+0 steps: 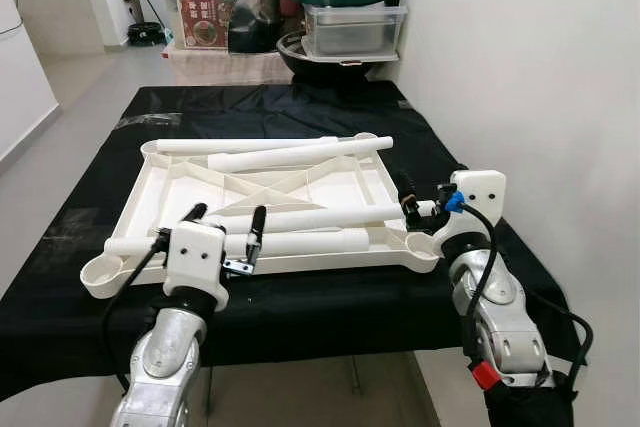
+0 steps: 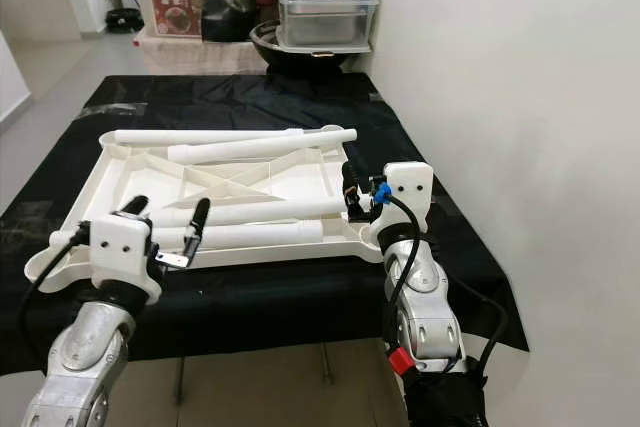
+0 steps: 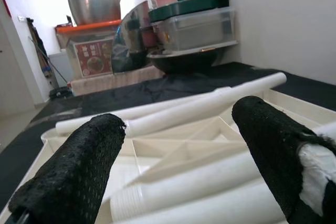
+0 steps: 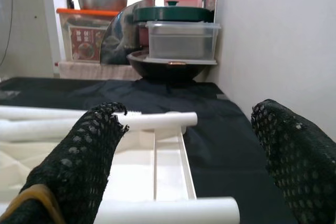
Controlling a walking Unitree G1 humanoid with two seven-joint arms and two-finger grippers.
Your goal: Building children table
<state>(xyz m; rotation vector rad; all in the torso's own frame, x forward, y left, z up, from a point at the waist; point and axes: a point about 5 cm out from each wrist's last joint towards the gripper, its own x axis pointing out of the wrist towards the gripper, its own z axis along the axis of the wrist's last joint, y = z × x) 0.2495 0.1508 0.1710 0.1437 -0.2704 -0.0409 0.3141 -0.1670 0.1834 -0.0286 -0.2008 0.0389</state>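
Upside-down white tabletop (image 1: 300,182) on the black cloth (image 1: 330,112) with loose legs (image 1: 300,217) inside, probably light, stiff, slick plastic, best grabbed mid-tube; left gripper (image 1: 225,222) and right gripper (image 1: 424,195) both spread open, holding nothing.

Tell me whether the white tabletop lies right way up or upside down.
Upside down. The tabletop shows its ribbed underside with crossed braces and corner leg sockets facing up, and loose white legs lie across it on the black cloth.
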